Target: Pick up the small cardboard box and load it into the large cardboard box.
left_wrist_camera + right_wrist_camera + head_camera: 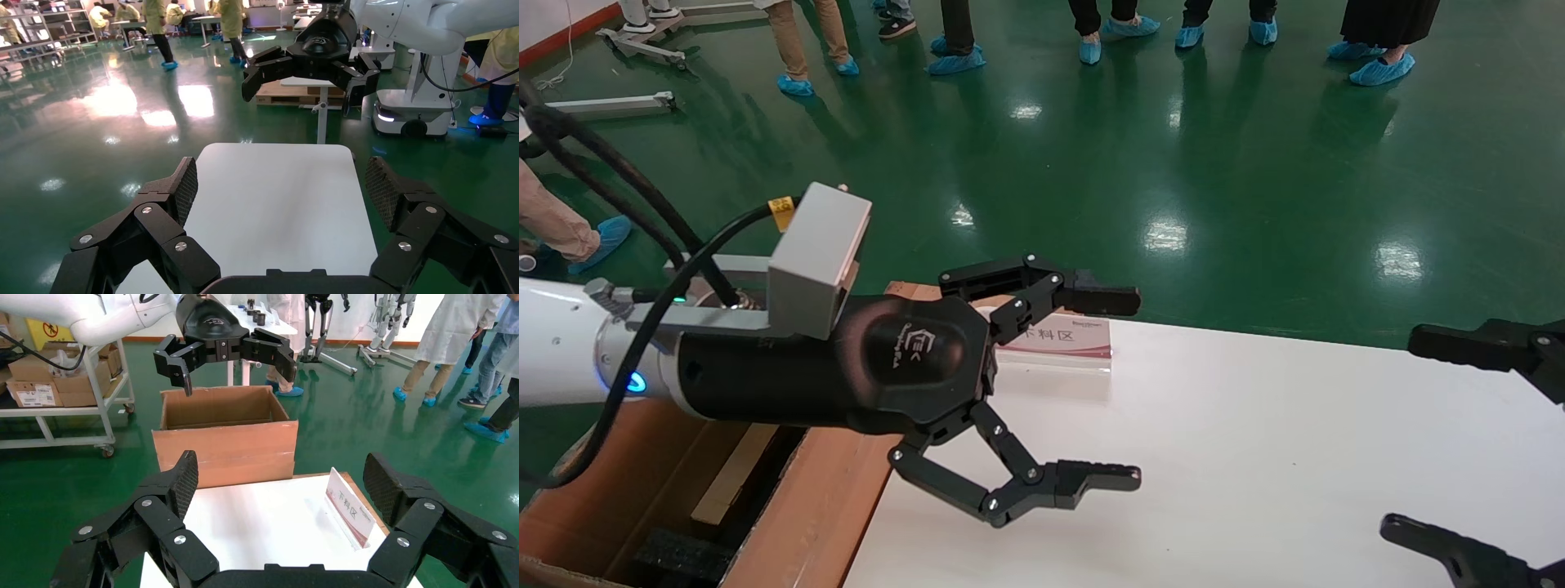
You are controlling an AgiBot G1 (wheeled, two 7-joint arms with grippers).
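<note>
The large cardboard box [641, 490] fills the lower left of the head view beside the white table [1254, 457], but the small cardboard box appears in no view, so either arm risks reaching for nothing. The left gripper [1120, 388], mid-frame, hovers with jaws wide apart and empty. The right gripper [1426, 433], at the right edge, is likewise spread and well away from the small sign [1062, 339].
</note>
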